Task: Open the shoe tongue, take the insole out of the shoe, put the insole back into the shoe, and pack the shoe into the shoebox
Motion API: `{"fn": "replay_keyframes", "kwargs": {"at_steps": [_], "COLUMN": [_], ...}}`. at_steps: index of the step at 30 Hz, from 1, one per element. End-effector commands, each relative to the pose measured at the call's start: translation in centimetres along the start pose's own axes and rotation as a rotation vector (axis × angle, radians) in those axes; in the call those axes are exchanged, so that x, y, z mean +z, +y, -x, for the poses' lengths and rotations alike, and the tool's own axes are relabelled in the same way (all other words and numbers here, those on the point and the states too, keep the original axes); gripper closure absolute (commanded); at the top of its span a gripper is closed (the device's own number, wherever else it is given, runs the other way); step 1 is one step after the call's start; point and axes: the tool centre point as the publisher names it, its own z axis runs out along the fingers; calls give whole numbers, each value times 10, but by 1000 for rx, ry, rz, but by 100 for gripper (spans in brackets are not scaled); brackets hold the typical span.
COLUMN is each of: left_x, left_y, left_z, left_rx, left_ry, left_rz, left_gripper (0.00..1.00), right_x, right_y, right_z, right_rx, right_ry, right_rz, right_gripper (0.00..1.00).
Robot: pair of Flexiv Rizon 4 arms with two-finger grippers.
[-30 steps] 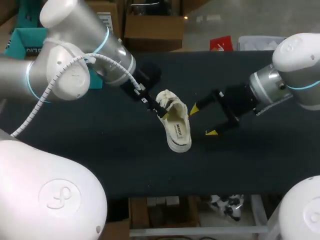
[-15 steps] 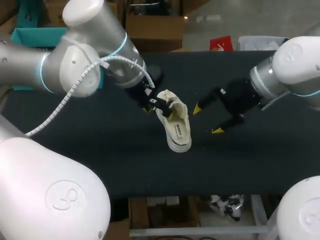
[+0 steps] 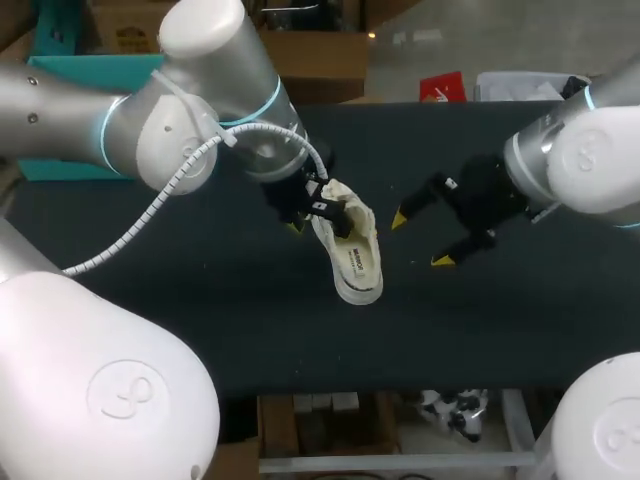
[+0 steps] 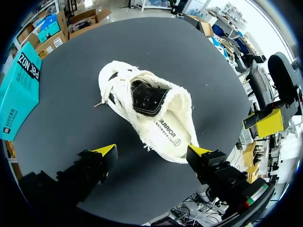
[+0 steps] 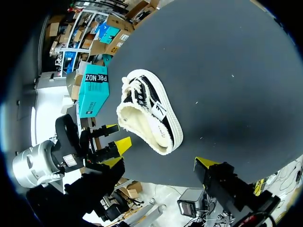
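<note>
Dark lettering runs along the insole (image 4: 169,133) inside the shoe (image 4: 124,90) — it reads WARRIOR. At the far left, the teal shoebox (image 4: 19,90) bears bold black print — letters and small lines.

**Even light, dark table**

Soft light from above falls evenly across the matte black table (image 3: 200,300), which stays dark throughout. The white shoe (image 3: 352,250) reads bright against it. Shadows are hard to tell on that surface. The left arm (image 3: 150,140) and right arm (image 3: 590,160) carry a mild sheen.

Black matte tabletop (image 3: 480,320), evenly lit
</note>
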Motion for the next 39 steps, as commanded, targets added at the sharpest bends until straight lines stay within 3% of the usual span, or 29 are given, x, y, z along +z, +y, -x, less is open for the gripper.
{"fn": "replay_keyframes", "kwargs": {"at_steps": [1,5,11,14,16,28,33,38,39], "left_x": [2,10,20,25,28,39,44,47,48], "left_y": [-2,1,7,8,9,8,-3,-13,-14], "left_z": [-3,-3,-4,-6,-7,7,14,19,19], "left_rx": [-31,-123,-182,-200,-227,-399,-481,-521,-523], "left_ry": [-2,-32,-63,-59,-64,-112,-101,-70,-71], "left_rz": [6,0,10,15,5,-71,-99,-94,-95], "left_gripper": [0,0,0,0,0,0,0,0,5], "right_x": [-9,-13,-23,-28,-28,-28,-37,-41,-40], "right_y": [8,19,35,39,36,36,46,57,58], "right_z": [5,6,9,10,9,9,8,8,7], "right_rx": [-31,-81,-99,-104,-72,-72,-242,-298,-323], "right_ry": [-19,-61,-111,-144,-172,-172,-255,-319,-333], "right_rz": [15,-10,-35,-12,50,50,39,13,-5], "right_gripper": [0,0,0,0,0,0,0,0,0]}}
